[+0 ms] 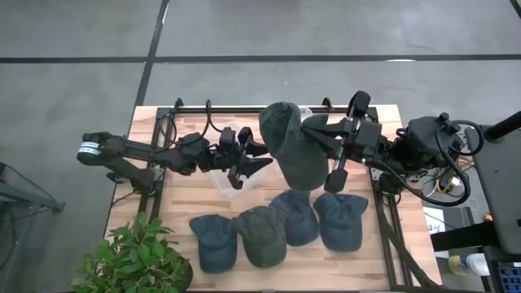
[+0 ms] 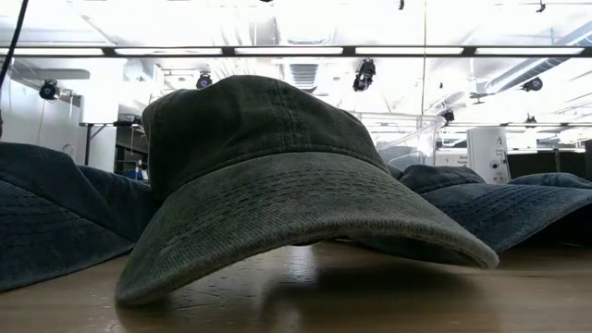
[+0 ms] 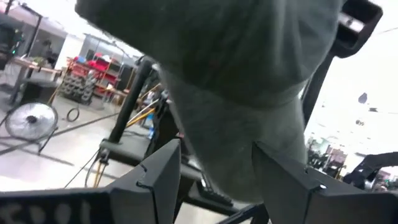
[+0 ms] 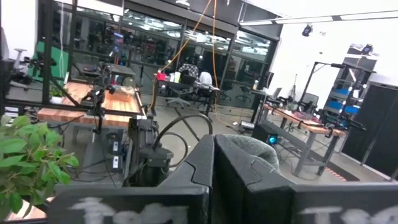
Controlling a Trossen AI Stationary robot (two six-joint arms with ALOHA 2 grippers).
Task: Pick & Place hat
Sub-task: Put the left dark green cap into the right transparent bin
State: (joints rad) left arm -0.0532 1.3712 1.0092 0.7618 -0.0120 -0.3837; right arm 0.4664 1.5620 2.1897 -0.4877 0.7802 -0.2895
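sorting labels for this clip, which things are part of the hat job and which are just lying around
Part of the job:
- lifted green hat, pinched by the right gripper
- left gripper, open beside it
- row of four hats on the table

Lying about:
- potted plant at the table corner
- clear container under the left arm

We observe a grey-green cap [image 3: 236, 74] filling the upper centre and right of the frame, its fabric hanging down toward the lower centre. The left gripper [image 3: 214, 168] stands open, its two dark fingers [image 3: 155, 180] spread apart at the bottom, with the cap's lower fabric showing in the gap between them; we cannot tell whether they touch it. A dark arm part [image 3: 357, 22] crosses the upper right corner. At the left edge we note a floor fan [image 3: 28, 121] and red shelving [image 3: 99, 65] in the room beyond.
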